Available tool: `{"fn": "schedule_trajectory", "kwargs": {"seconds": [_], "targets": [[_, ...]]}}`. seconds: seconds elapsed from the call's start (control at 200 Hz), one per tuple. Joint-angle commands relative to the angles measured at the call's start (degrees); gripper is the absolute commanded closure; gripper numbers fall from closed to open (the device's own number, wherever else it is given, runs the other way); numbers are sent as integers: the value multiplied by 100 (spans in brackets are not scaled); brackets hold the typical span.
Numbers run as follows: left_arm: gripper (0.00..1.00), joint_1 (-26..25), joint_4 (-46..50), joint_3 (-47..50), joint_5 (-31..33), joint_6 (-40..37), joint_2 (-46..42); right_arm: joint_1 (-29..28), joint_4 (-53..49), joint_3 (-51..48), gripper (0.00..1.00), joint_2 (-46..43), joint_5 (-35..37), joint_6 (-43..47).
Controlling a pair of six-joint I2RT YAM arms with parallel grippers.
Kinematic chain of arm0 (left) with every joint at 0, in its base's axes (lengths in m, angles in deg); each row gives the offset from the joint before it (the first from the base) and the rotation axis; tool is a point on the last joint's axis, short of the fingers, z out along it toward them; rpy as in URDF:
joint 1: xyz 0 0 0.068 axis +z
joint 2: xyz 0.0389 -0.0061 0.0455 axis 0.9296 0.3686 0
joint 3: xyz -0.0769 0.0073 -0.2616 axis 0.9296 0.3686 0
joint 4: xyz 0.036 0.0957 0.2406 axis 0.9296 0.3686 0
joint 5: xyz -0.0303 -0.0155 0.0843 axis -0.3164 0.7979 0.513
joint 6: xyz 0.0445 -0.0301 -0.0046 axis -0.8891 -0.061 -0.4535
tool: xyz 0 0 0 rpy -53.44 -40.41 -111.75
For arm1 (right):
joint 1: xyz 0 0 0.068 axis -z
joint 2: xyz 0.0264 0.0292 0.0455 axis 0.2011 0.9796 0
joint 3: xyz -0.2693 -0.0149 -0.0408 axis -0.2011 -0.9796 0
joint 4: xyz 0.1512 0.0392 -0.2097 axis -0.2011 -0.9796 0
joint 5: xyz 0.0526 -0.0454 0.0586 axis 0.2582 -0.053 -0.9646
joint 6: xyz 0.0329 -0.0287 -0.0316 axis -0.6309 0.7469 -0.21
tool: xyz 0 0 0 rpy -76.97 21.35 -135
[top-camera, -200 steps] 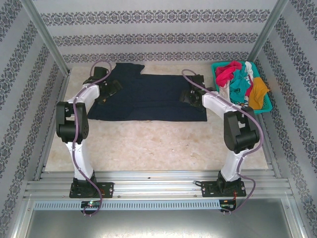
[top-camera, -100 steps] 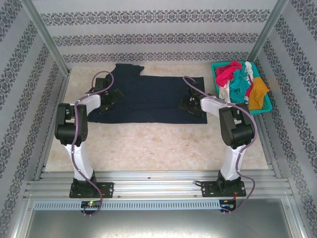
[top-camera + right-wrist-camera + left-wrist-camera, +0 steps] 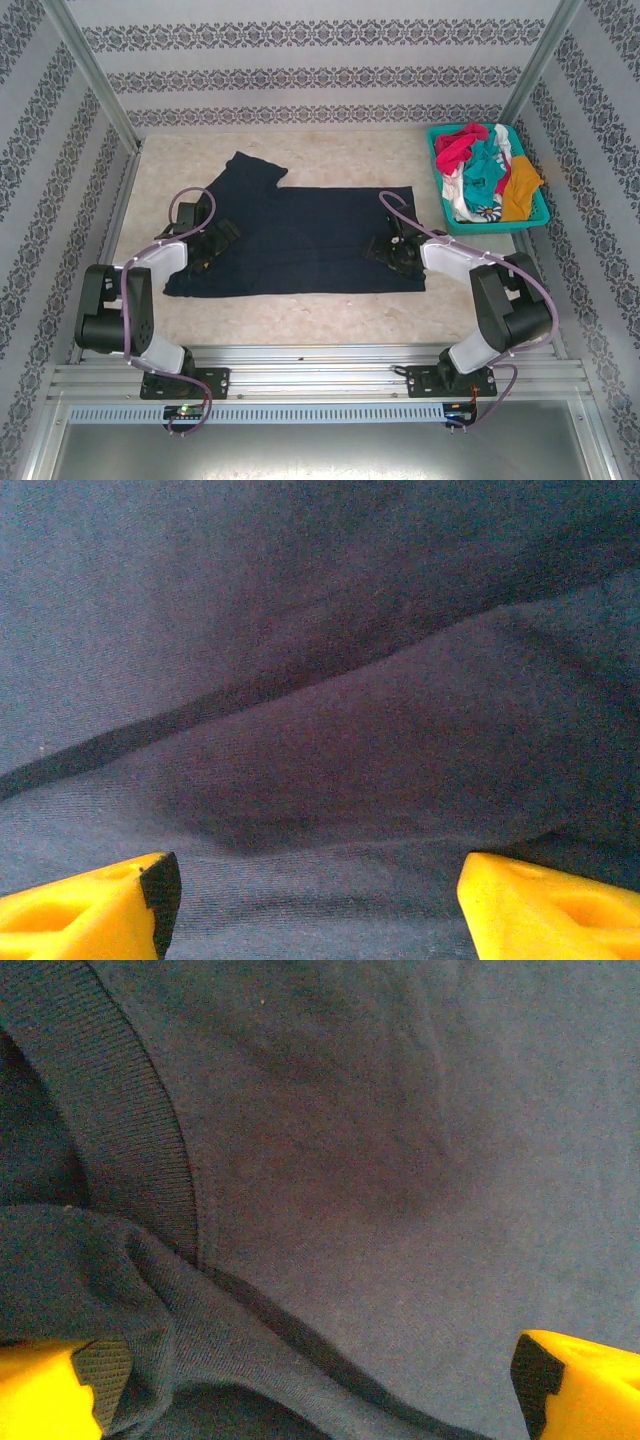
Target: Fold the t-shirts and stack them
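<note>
The navy t-shirt (image 3: pixel 300 235) lies spread flat on the bench (image 3: pixel 330 310), its long axis running straight from one set of fingers to the other. Its collar end points toward the left fingers (image 3: pixel 226 233) and its straight hem edge lies just past the right fingers (image 3: pixel 374 250). One sleeve sticks out on the far side of the left fingers, away from the arm bases. The near edge of the cloth lies just on the base side of both sets of fingers.

In the left wrist view, the left fingers (image 3: pixel 40 1395) stand wide apart, open and clamping nothing. The ribbed collar band (image 3: pixel 130 1130) curves down ahead of them. A bunched fold of navy cloth lies against the finger on the left of that view, while flat fabric spans the gap to the other finger.

In the right wrist view, the right fingers (image 3: pixel 85 910) are also spread apart and open. Navy cloth lies under and ahead of them, and a long soft crease crosses it at a slant just beyond the tips. Whether the tips press into the cloth cannot be told.

Well beyond the right fingers, on their outer and far side, a teal basket (image 3: pixel 497 227) sits at the bench's corner. It holds the other shirts in a loose heap: red-pink (image 3: pixel 455 150), teal (image 3: pixel 487 165), white (image 3: pixel 462 190) and mustard-orange (image 3: pixel 522 192).
</note>
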Motion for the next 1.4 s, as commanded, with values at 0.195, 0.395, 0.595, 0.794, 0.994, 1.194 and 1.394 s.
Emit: {"fn": "schedule_trajectory", "kwargs": {"seconds": [0.195,0.395,0.595,0.794,0.994,1.194,1.394], "targets": [[0,24,1244,-1327,622,-243,-153,1,-442,961,25,-169,197,472],[7,80,1711,-3488,1044,-632,1525,56,-151,2065,25,749,-171,475],[25,178,2587,-5696,1283,-1231,3431,61,-122,2608,24,1257,-388,462],[41,286,3660,-7911,1016,-2445,5005,126,-118,2452,25,1280,-384,394],[48,494,4293,-9373,541,-3411,5970,158,-87,2191,25,1165,-306,281],[51,585,4866,-10498,24,-3786,6634,156,-115,2110,24,1134,-268,242],[53,583,5064,-10531,125,-3865,6739,155,-144,2132,24,1164,-250,235]]}}
